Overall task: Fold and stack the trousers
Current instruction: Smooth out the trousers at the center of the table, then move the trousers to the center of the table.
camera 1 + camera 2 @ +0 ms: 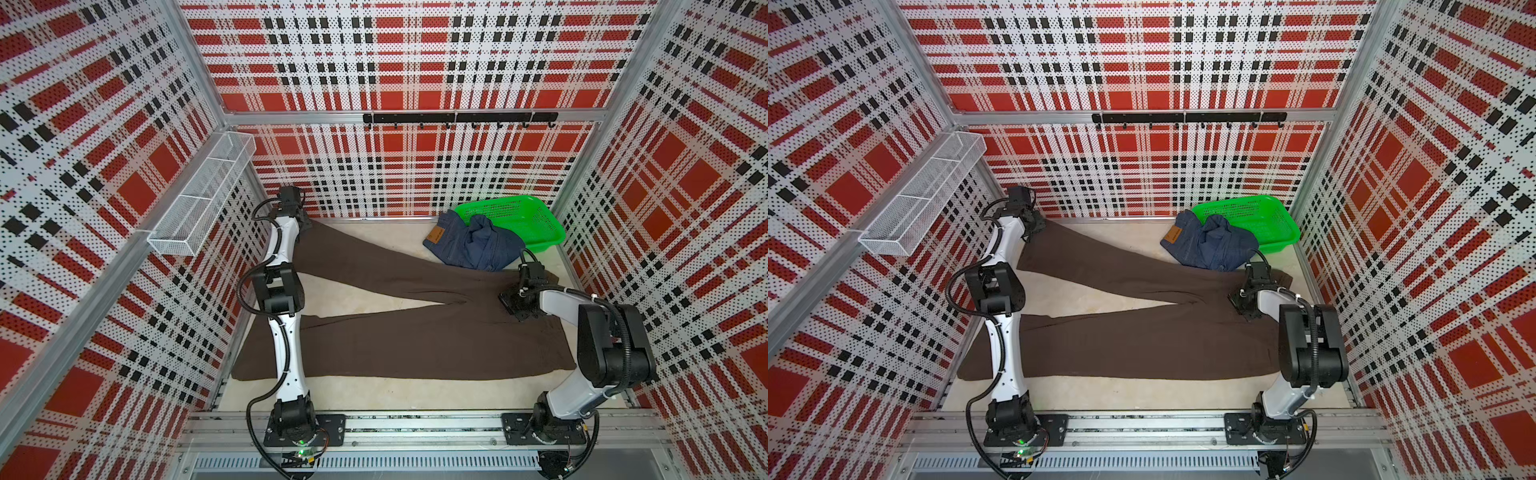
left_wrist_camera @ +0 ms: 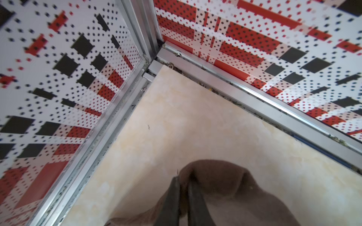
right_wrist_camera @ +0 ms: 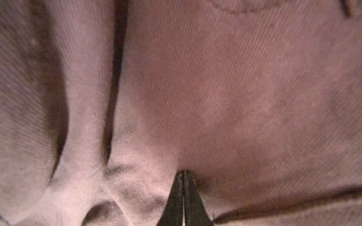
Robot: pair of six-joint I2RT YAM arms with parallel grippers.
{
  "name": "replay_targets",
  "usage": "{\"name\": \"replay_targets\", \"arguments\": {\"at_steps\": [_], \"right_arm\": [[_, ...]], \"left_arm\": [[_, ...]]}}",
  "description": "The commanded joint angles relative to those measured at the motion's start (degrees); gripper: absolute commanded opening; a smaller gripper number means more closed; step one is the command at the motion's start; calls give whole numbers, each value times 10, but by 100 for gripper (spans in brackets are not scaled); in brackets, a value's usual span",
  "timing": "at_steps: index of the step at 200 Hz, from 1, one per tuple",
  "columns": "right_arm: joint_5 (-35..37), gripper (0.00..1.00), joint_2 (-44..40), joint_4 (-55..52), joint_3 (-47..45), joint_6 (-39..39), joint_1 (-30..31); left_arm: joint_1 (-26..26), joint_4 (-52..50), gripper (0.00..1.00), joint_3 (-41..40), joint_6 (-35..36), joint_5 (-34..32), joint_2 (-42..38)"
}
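There are two pairs of trousers: one brown pair [image 1: 415, 340] and one denim pair [image 1: 478, 245]. There is one green basket [image 1: 515, 212], one white wire rack [image 1: 203, 191] with three compartments, and one black hook rail [image 1: 459, 118]; its hooks are too small to count with certainty. There are two robot arms, the left arm [image 1: 286, 353] and the right arm [image 1: 606, 345]. Each carries one pincer, so two in total: the left pincer [image 2: 183, 187] and the right pincer [image 3: 183, 174]. There is one desk [image 1: 395, 395].

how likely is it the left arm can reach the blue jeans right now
probably not: the left gripper is shut on the brown trousers in the far left corner, and the jeans lie at the far right
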Motion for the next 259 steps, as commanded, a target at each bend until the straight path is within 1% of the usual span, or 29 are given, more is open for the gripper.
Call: {"name": "replay_targets", "arguments": {"at_steps": [1,26,38,42,55,56,61,66,88,97,106,119,127,134,138,157,177,203,224,238,259], "right_arm": [[9,8,-21,-33,11,9,7],[13,8,-33,-45,20,10,9],[13,8,-38,-49,23,11,9],[13,9,-41,-50,25,11,9],[14,11,-48,-57,31,10,9],[14,11,-49,-57,32,10,9],[15,13,-53,-60,34,10,9],[16,15,-57,-64,37,10,10],[22,28,-74,-82,51,7,9],[28,30,-81,-91,53,7,10],[36,32,-88,-96,52,8,8],[46,32,-94,-102,45,10,4],[46,32,-94,-105,37,12,-3],[42,32,-94,-104,29,15,-11],[42,32,-93,-103,22,16,-15],[36,32,-94,-100,-7,15,-39],[32,33,-96,-102,-35,11,-64],[42,35,-79,-142,-48,1,-87],[57,41,-74,-165,-73,11,-88],[69,44,-85,-179,-95,24,-87],[114,50,-120,-228,-120,40,-87]], "left_arm": [[9,49,11,16,-12,5,20],[17,59,10,20,-15,13,27],[19,61,13,24,-15,13,29],[19,62,16,25,-16,13,30],[21,64,33,25,-21,13,29],[21,64,33,25,-21,13,29],[21,64,41,25,-24,12,28],[21,64,46,24,-27,12,25],[18,64,57,12,-35,12,2],[18,64,62,2,-39,12,-14],[15,65,64,-15,-43,16,-36],[11,67,66,-55,-47,23,-75],[7,73,66,-95,-47,26,-106],[2,81,66,-142,-47,25,-135],[-1,90,66,-172,-63,26,-154],[-17,152,67,-318,-76,28,-238],[-26,186,68,-404,-88,29,-313],[-28,194,69,-456,-95,21,-375],[-24,197,69,-477,-98,16,-411],[-19,198,70,-488,-102,15,-430],[-4,201,70,-509,-108,18,-456]]}}
